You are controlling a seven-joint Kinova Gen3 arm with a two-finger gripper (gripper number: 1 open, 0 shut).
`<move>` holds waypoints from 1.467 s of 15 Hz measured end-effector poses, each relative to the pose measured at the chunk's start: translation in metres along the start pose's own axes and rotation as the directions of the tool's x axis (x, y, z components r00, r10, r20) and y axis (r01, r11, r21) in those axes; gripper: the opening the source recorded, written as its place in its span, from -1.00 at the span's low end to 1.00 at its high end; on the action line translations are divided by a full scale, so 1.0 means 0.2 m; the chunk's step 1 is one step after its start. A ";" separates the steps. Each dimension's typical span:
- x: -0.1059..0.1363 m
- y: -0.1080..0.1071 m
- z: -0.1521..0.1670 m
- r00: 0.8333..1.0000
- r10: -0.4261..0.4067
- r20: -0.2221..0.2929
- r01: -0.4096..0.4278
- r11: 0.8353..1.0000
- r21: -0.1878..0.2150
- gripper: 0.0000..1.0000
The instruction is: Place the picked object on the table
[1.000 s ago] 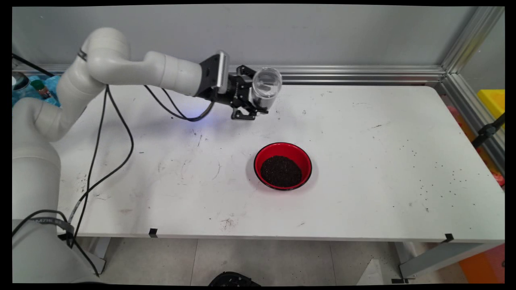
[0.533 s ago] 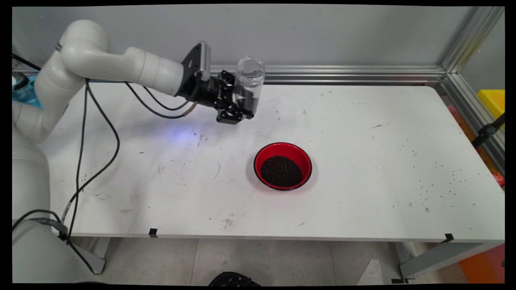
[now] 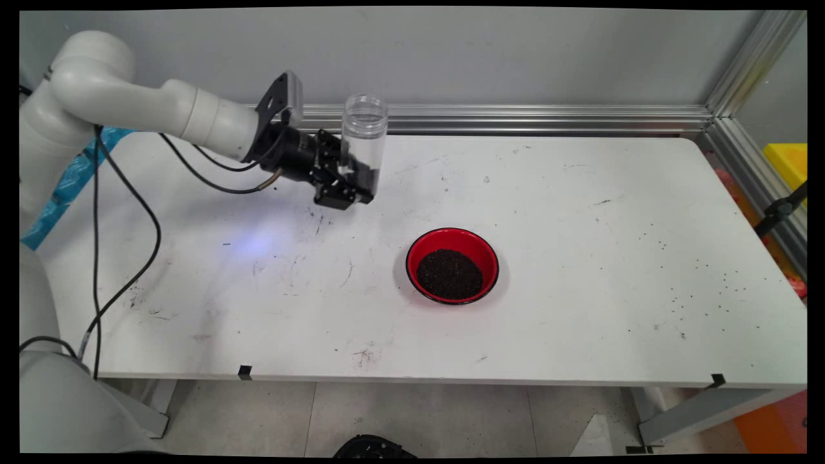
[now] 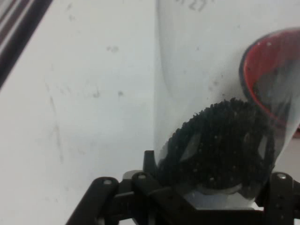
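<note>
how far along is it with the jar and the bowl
Done: the red bowl already holds a mound of dark grains. In hand: the gripper grips the clear jar upright above the table, behind and left of the bowl, a little dark grain in its bottom. Left: the jar is not set down.

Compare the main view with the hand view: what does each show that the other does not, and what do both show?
Main view only: the white arm, its black cables, the whole table, the back wall, the open top of the jar, all of the red bowl.

Hand view only: a close look through the jar wall at the dark grains piled at its bottom.

Both: the gripper shut on the clear jar, the bowl of dark grains, and the scuffed white table.
</note>
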 end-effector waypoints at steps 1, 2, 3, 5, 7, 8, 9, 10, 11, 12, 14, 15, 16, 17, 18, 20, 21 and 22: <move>-0.01 0.00 -0.01 1.000 -0.010 0.005 0.010 1.000 -0.003 -1.00; -0.03 0.00 -0.01 1.000 -0.024 0.009 0.024 1.000 -0.007 -1.00; -0.04 0.00 -0.01 0.999 -0.033 0.010 0.033 0.999 -0.009 -1.00; -0.06 -0.01 -0.01 0.998 -0.063 0.006 0.063 0.998 -0.016 -1.00; -0.07 -0.02 0.01 0.996 -0.088 -0.006 0.088 0.996 -0.023 -1.00; -0.08 -0.03 0.03 0.995 -0.099 -0.014 0.099 0.995 -0.024 -1.00; -0.08 -0.04 0.06 0.994 -0.110 -0.024 0.110 0.994 -0.023 -1.00; -0.08 -0.06 0.08 0.992 -0.120 -0.034 0.119 0.993 -0.023 -1.00; -0.09 -0.07 0.11 0.991 -0.127 -0.042 0.126 0.992 -0.024 -1.00; -0.09 -0.08 0.14 0.990 -0.134 -0.052 0.133 0.991 -0.024 -1.00; -0.09 -0.10 0.20 0.987 -0.144 -0.069 0.143 0.989 -0.023 -1.00; -0.09 -0.11 0.23 0.986 -0.149 -0.079 0.148 0.989 -0.023 -1.00; -0.09 -0.12 0.26 0.984 -0.153 -0.090 0.152 0.988 -0.022 -1.00; -0.09 -0.13 0.30 0.983 -0.157 -0.100 0.156 0.988 -0.022 -1.00; -0.09 -0.13 0.34 0.981 -0.160 -0.109 0.159 0.987 -0.022 -1.00; -0.09 -0.15 0.39 0.979 -0.162 -0.121 0.161 0.987 -0.023 -1.00; -0.09 -0.15 0.42 0.979 -0.161 -0.126 0.160 0.987 -0.023 -1.00; -0.09 -0.15 0.44 0.979 -0.160 -0.129 0.158 0.987 -0.023 -1.00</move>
